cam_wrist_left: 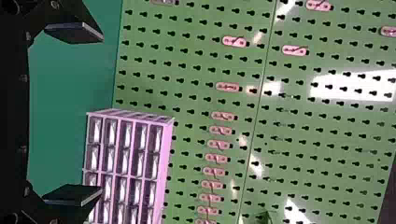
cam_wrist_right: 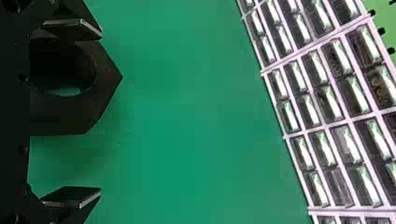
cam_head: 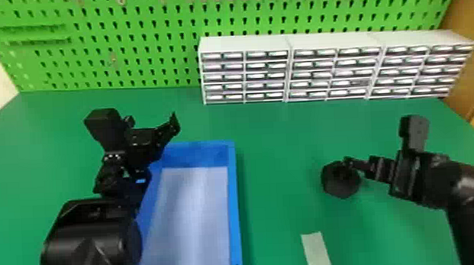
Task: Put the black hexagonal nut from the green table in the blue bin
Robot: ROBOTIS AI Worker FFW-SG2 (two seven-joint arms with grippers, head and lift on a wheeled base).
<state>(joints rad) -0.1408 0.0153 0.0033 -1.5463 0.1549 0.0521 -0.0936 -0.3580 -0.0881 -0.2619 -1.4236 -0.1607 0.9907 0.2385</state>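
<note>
Right gripper (cam_head: 354,167): fingers (cam_wrist_right: 72,196) spread wide, nut (cam_head: 339,185) unpinched, overlapped by one finger; contact can't be told. Nut on tabletop (cam_head: 274,140), between bin (cam_head: 233,210) and right edge. Left gripper (cam_head: 152,124) spread, near bin's far left corner. Drawers (cam_head: 264,75) along far edge.

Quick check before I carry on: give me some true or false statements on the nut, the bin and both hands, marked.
1. The nut is in the bin. False: the nut lies on the green table, right of the bin.
2. The right hand is open. True.
3. The left hand is shut. False: the left hand is open and empty.
4. White drawer units stand at the table's back. True.
</note>
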